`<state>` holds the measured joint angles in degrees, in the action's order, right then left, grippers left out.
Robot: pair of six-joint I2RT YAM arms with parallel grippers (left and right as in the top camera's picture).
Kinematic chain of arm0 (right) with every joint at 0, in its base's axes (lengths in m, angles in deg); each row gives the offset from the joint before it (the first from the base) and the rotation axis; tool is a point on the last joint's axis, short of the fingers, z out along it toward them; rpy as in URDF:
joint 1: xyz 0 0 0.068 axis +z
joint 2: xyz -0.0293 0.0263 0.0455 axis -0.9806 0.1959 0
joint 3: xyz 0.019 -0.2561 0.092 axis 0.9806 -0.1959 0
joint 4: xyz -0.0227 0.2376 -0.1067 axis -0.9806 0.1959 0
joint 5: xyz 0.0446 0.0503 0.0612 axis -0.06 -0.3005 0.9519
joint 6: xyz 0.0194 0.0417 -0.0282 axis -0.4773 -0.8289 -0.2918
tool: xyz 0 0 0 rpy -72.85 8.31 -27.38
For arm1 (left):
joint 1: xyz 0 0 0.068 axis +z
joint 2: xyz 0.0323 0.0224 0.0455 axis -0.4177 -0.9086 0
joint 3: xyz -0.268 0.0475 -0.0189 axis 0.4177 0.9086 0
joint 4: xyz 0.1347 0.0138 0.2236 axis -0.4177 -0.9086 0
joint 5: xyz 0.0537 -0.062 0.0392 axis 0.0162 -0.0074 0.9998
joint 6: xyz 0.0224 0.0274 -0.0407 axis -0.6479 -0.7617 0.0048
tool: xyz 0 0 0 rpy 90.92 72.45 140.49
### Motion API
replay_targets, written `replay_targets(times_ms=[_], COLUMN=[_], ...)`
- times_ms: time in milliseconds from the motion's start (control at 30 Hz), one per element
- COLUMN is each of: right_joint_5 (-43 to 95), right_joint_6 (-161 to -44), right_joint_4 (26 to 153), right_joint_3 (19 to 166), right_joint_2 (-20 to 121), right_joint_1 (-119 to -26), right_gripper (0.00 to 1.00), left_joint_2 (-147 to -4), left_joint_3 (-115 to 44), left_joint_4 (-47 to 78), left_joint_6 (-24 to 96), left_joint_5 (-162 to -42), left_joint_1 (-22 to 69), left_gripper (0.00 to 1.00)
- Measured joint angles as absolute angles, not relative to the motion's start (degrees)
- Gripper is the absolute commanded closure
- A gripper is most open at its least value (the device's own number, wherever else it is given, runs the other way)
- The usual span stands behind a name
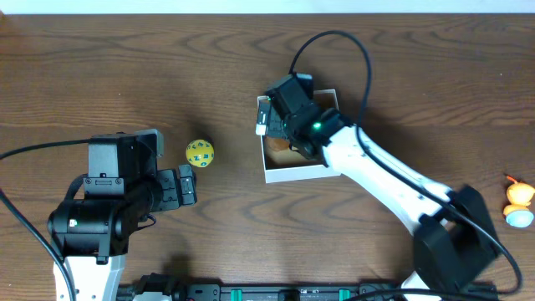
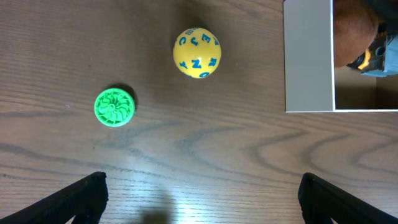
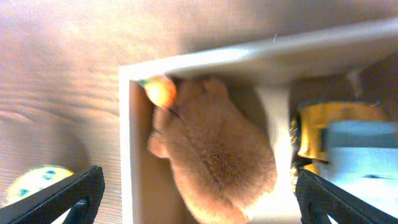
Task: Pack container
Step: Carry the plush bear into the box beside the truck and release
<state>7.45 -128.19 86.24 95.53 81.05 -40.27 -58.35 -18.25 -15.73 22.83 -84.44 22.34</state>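
Nearest the robot's side of the wooden table (image 1: 125, 67), the left pincer (image 2: 203, 183) hovers over bare wood with its two dark fingers (image 2: 84, 196) spread wide and nothing between them, so it is released. Just ahead of it in the left wrist view, a round green disc (image 2: 114, 107) with a ribbed top lies flat on the table; in the overhead view the arm hides it. A little farther on sits a yellow ball (image 2: 196, 53) printed with blue letters, apart from the disc and apart from the box. At the right edge of the table, well apart from everything else, rests a small orange and blue toy (image 1: 518, 205). Farther out, about mid-table, stands the container (image 1: 292, 175), a square shallow box with white outer walls and a tan inside, its near wall showing beside the right arm that reaches over it. The right pincer (image 3: 200, 174) is above the box's open top, its fingers also wide apart and gripping nothing. Inside the box lies a brown plush toy (image 3: 217, 155) with an orange piece (image 3: 161, 91) at one corner, and beside the plush a yellow and blue-grey toy (image 3: 339, 134)
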Motion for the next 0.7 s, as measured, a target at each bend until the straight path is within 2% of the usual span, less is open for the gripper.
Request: replay_targets(times_ms=[167, 333, 433, 533, 700], right_joint_5=[2.77, -0.44, -2.04, -3.72, -3.22], right_joint_6=[-125.30, -115.53, -111.44, -115.64, -127.29], right_joint_4=[87.46, 88.66, 94.17, 104.88, 120.09], right_joint_3=[95.71, 96.32, 96.74, 97.20, 97.15], right_joint_2=[73.05, 64.79, 60.07, 56.88, 55.87], right_joint_1=[-40.40, -42.25, -45.60, -52.11, -69.27], right_gripper=[0.01, 0.01, 0.01, 0.01, 0.01], left_joint_2=[-58.35, -58.35, -58.35, -58.35, -58.35], left_joint_3=[-18.25, -18.25, -18.25, -18.25, -18.25], left_joint_4=[-15.71, -15.71, -15.71, -15.67, -15.65], left_joint_6=[22.83, 22.83, 22.83, 22.83, 22.83], left_joint_5=[-84.44, -84.44, -84.44, -84.46, -84.46], left_joint_1=[22.34, 22.34, 22.34, 22.34, 22.34], left_gripper=[0.02, 0.02, 0.02, 0.02, 0.02])
